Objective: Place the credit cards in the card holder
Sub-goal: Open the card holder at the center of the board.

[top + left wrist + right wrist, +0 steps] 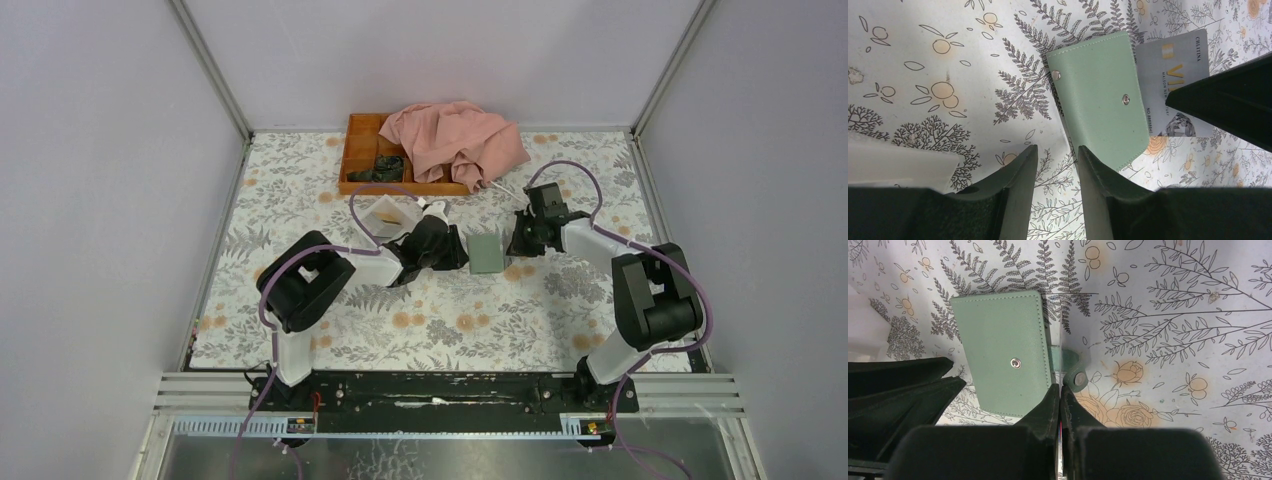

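Left end effector (pixel 1056 150) hangs released, jaws apart w/ nothing btwn them, white open-topped box (pixel 388 212) at its left, flat grey-green folding card holder (pixel 1098 100) just ahead. Holder lies closed on the flower-print desk (pixel 450 320), mid-desk btwn both arms, snap stud up. Grey rectangular credit card (pixel 1168 75) sits just beside holder's right edge. Right end effector (pixel 1060 395) is clenched on that card, pinching it edge-on. Far edge: orange wooden tray (pixel 360 150), then crumpled pink cloth (pixel 455 140) partly over it.
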Motion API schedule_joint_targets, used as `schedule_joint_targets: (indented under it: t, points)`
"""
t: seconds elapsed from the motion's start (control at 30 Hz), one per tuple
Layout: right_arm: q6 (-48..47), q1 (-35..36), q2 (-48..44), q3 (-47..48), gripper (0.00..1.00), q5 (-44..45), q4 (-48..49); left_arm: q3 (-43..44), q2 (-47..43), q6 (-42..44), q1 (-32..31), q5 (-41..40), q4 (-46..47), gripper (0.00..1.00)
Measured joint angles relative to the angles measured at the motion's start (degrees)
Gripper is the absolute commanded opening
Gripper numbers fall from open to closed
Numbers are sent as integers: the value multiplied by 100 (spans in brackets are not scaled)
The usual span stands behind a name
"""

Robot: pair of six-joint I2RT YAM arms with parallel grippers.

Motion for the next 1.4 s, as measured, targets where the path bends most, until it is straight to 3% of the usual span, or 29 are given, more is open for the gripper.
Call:
schedule_joint_targets:
  t: [1.4]
  points:
    - [328, -350, -343, -669, 0, -997, 863, -46, 98, -4, 0, -2, 323, 43]
